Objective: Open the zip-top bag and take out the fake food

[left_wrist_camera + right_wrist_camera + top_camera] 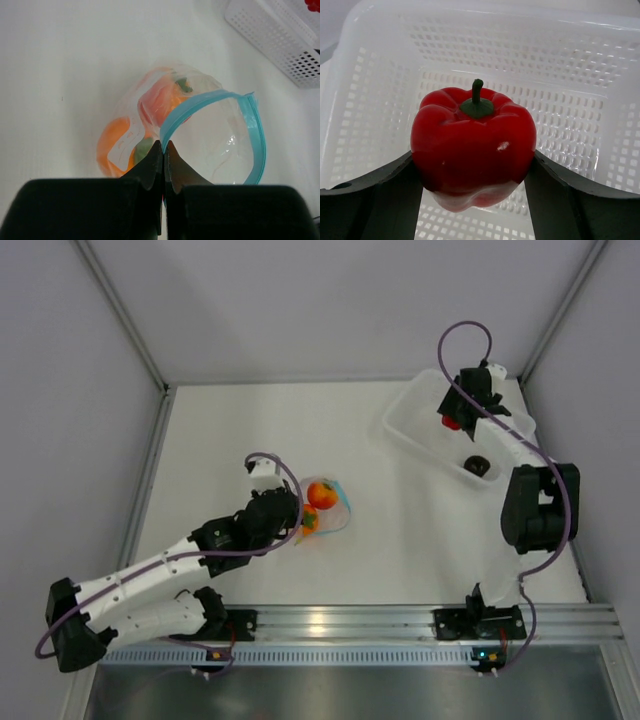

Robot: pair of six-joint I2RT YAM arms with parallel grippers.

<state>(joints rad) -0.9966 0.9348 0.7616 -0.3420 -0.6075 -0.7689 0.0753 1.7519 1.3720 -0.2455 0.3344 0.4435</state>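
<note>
**One pepper over tray, two fruits in bag**

My right gripper [474, 167] pinches the single red pepper [472, 145] above the white tray [415, 420], far right; one dark round piece [477, 466] lies inside. My left gripper [163, 146] pinches the blue rim of the zip-top bag [200, 102] mid-tabletop [230, 420], two orange fruits [321, 494] [310, 521] within.

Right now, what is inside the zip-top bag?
Two orange fruits with green tops show through the bag, whose blue rim the left gripper pinches. Crinkled plastic and the fruits hide anything behind them.

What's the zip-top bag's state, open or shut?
Open: the zip-top bag has its blue zip strip spread in a loop, left gripper pinching the rim.
</note>
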